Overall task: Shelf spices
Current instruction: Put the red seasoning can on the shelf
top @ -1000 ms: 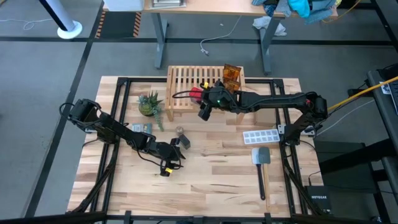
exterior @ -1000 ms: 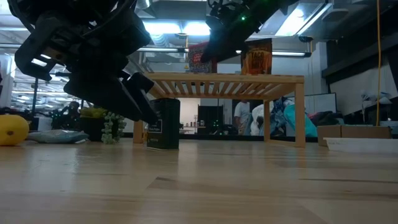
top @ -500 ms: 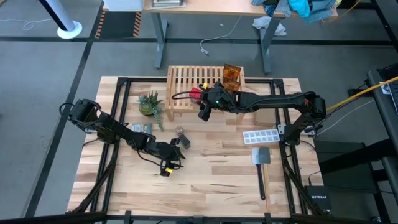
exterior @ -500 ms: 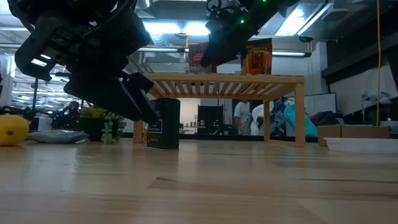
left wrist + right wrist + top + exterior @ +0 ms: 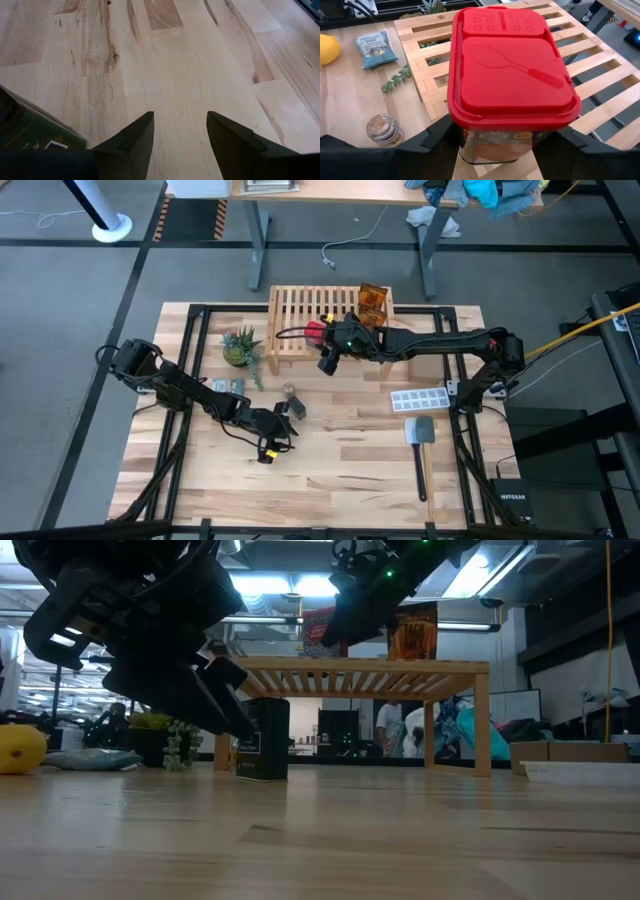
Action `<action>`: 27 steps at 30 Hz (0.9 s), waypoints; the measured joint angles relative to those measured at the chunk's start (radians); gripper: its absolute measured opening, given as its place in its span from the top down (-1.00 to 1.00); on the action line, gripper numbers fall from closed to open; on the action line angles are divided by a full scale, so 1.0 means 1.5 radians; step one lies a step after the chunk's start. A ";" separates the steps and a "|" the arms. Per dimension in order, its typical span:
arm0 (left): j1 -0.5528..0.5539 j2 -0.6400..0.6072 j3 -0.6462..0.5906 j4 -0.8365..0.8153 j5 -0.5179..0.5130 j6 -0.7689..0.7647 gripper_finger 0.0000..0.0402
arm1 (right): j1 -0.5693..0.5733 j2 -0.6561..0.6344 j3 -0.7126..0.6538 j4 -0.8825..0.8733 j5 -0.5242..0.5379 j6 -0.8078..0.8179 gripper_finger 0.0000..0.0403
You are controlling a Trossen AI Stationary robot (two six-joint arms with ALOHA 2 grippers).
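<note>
On the shelf (image 5: 330,315) two orange packets (image 5: 372,300) already, red tin (image 5: 512,95) gripped by right fingers (image 5: 435,137) over the slats, dark box (image 5: 262,738) and jar (image 5: 289,391) left on the desk (image 5: 350,450), left gripper (image 5: 180,135) open, empty.

A potted plant (image 5: 241,346), white ice-cube tray (image 5: 421,397) and spatula (image 5: 420,442) sit on the table (image 5: 340,470).

light: bright ceiling panels, glare low view | arms backlit dark | near tabletop blurred
</note>
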 joint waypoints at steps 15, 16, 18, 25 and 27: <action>0.000 0.000 0.000 -0.001 0.000 0.000 0.13 | 0.000 0.000 0.000 0.000 0.005 0.012 -0.10; 0.000 0.000 0.000 -0.001 0.000 0.000 0.13 | 0.000 0.000 0.000 0.000 0.005 0.012 -0.10; 0.000 0.000 0.000 -0.001 0.000 0.000 0.13 | 0.000 0.000 0.000 0.000 0.003 0.012 -0.10; 0.021 0.000 0.000 -0.001 0.020 0.000 0.13 | 0.000 0.000 0.000 0.000 0.002 0.012 -0.10; 0.033 0.000 0.000 -0.002 0.013 0.000 0.13 | 0.000 0.000 0.000 0.000 0.001 0.013 -0.10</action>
